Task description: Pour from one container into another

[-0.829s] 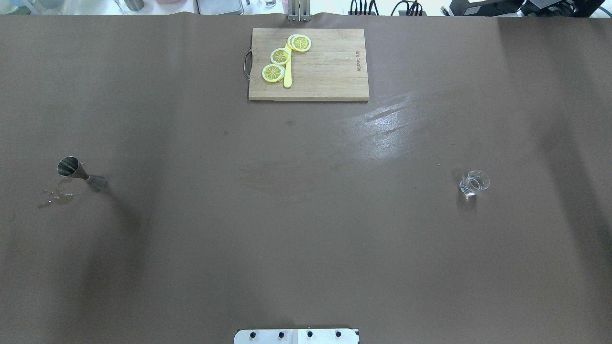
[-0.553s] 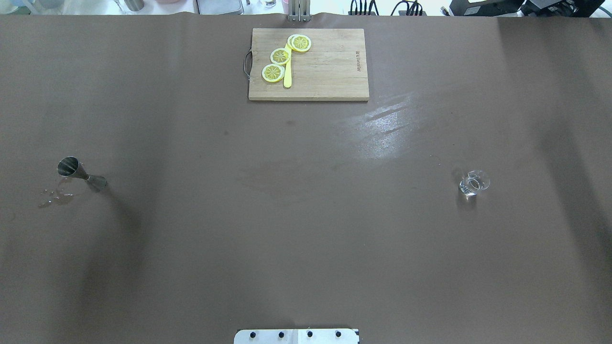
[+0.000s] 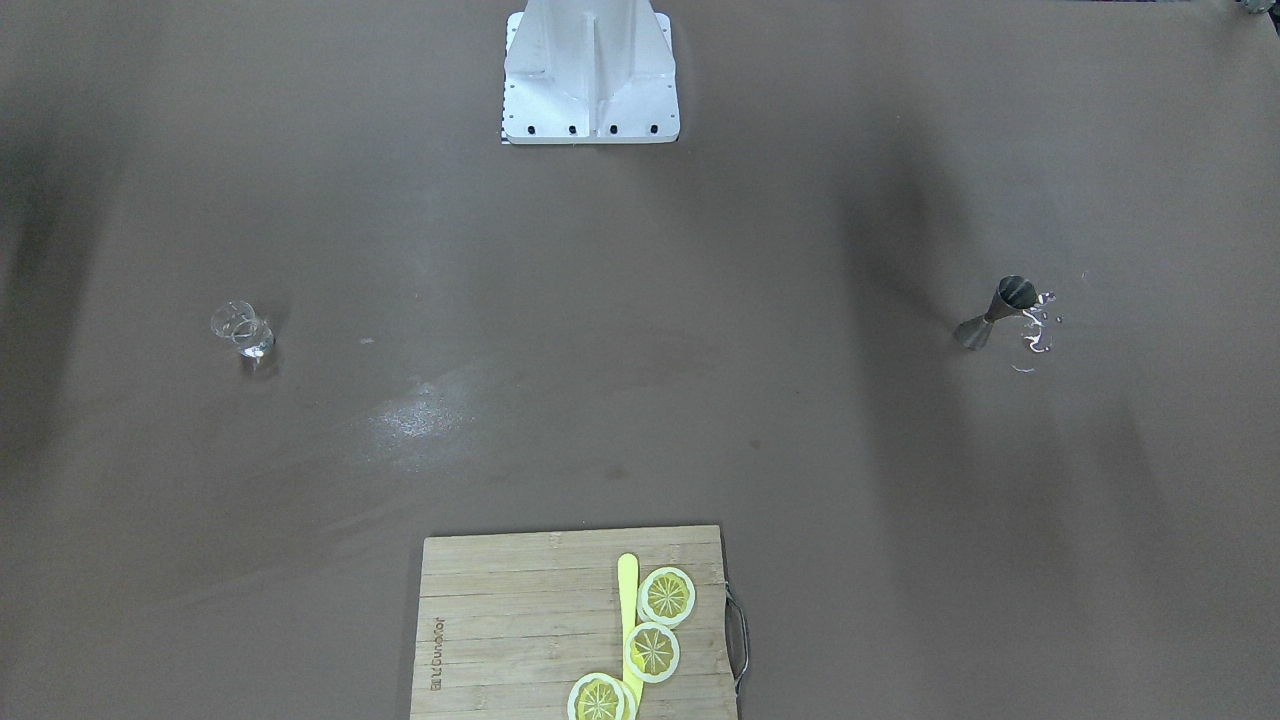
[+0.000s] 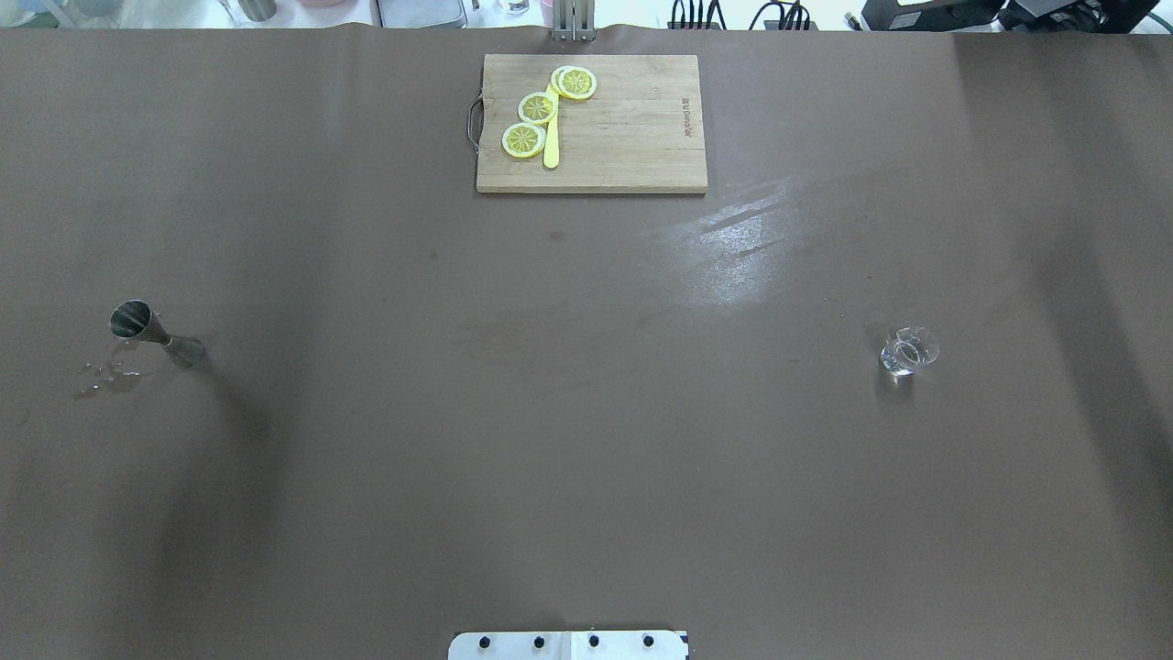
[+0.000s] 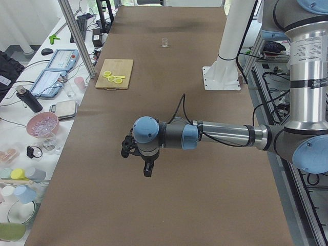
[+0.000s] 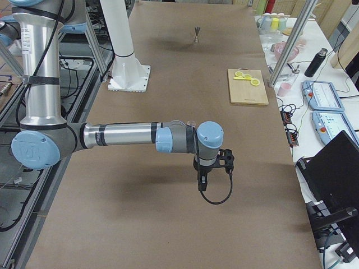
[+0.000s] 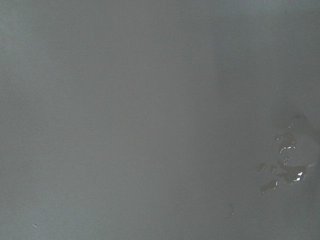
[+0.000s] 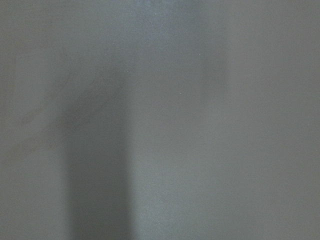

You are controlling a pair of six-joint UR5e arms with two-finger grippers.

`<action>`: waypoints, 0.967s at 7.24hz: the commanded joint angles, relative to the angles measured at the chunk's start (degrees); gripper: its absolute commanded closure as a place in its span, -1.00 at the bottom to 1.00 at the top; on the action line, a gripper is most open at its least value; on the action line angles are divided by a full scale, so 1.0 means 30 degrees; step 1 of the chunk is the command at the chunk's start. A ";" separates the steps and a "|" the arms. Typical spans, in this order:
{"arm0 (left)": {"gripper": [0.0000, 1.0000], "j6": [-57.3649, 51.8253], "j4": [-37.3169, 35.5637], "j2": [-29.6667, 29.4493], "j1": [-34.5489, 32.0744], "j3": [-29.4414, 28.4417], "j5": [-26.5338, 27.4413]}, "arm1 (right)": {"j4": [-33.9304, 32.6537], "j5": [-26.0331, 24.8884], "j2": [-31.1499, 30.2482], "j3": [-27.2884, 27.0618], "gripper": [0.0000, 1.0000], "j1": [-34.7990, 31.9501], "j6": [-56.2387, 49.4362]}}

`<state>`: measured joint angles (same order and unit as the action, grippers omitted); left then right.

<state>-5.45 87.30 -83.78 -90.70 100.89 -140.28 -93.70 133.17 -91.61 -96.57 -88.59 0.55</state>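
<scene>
Overhead exterior: jigger (image 4: 156, 335) upright at the surface's (image 4: 586, 440) left end, glass (image 4: 909, 350) well apart at right, both ungrasped; left claw (image 5: 146, 169) and right claw (image 6: 202, 182) hover, open or closed I cannot tell; next, grasp the jigger's waist.

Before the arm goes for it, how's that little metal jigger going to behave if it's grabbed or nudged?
The jigger looks like rigid metal, so it probably won't flex. It stands upright on a small cone with a narrow waist, so a high nudge could tip it. Droplets lie beside it, so its smooth tapered walls may be slippery.
</scene>
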 commanded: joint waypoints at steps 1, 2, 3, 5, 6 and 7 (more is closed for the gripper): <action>-0.96 0.0001 0.0023 -0.0021 0.0000 0.0731 -0.0055 | 0.0003 0.0110 0.0037 -0.0035 -1.00 0.0000 0.0021; -0.96 -0.0057 0.0023 0.0211 -0.0232 0.1345 -0.0084 | 0.0003 0.0285 0.0067 -0.0093 -1.00 0.0000 0.0021; -0.96 -0.0145 0.0023 0.0213 -0.0525 0.1351 -0.0056 | 0.0003 0.0838 0.0096 -0.0065 -1.00 0.0000 0.0021; -0.96 -0.0176 0.0023 0.0097 -0.0499 0.1176 -0.0026 | -0.0027 0.1048 0.0068 0.0025 -1.00 0.0029 -0.0008; -0.96 -0.0204 0.0052 -0.0107 -0.0469 0.1088 -0.0026 | 0.0002 0.1048 0.0067 -0.0005 -1.00 0.0029 -0.0037; -0.96 -0.0175 0.0081 -0.0341 -0.0469 0.1146 -0.0026 | 0.0003 0.1048 0.0125 -0.0006 -1.00 0.0029 -0.0067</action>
<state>-6.02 87.44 -84.03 -92.14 104.32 -140.37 -93.72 136.26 -91.35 -96.54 -88.52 0.47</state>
